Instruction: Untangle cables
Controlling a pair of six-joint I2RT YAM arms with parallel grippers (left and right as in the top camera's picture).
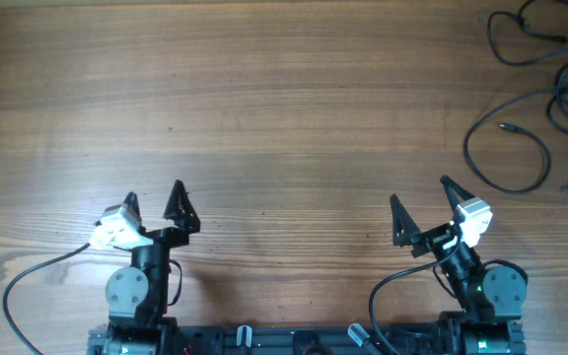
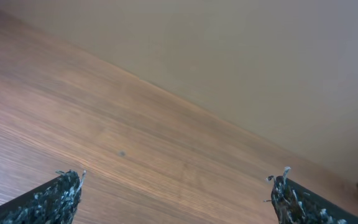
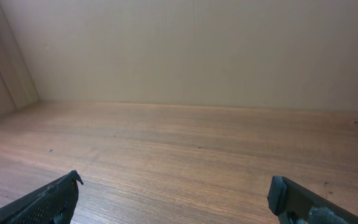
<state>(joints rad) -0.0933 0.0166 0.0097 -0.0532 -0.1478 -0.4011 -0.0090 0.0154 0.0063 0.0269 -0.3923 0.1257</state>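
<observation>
Black cables (image 1: pixel 558 91), far right on the tabletop (image 1: pixel 264 99), could be knotted tighter if one strand is tugged; left fingers (image 1: pixel 178 202) and right fingers (image 1: pixel 400 222) are spread, empty.

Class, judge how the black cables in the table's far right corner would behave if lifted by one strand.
The cables lie in loose curves, so they are probably floppy: a lifted strand would sag. They look thin, so they are likely light. Their loops cross, so one strand may well drag others along.
</observation>
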